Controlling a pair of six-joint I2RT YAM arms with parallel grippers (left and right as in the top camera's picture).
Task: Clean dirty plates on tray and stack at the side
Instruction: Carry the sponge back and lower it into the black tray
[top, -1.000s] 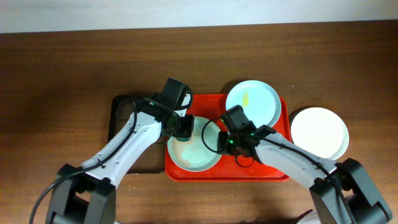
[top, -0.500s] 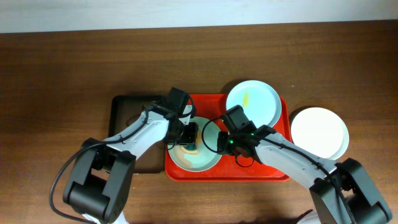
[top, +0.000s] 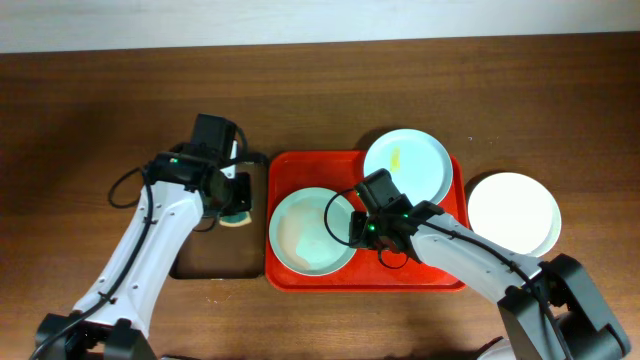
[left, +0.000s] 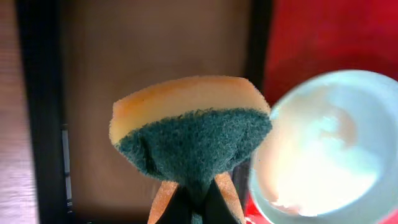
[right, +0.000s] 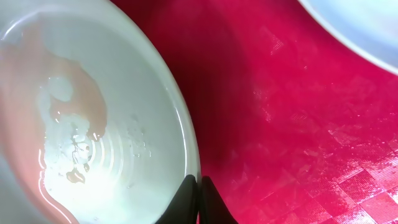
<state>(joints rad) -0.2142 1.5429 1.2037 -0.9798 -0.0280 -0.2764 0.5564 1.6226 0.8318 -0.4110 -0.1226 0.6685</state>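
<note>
Sponge (left: 189, 130) is clamped in your left gripper (left: 191, 190), nine o'clock of the tray (top: 330, 280); right gripper (right: 199, 186) apparently pinches plate (right: 118, 130) rim.

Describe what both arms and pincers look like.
The left arm and right arm match: white tubular links, black joints and wrist housings, looping black cables, a small green light near each wrist. The left pincer is plain black; the right pincer looks plain black.

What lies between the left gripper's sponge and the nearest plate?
Only the edge of the black tray and the rim of the red tray, shown in the overhead and left wrist views.
</note>
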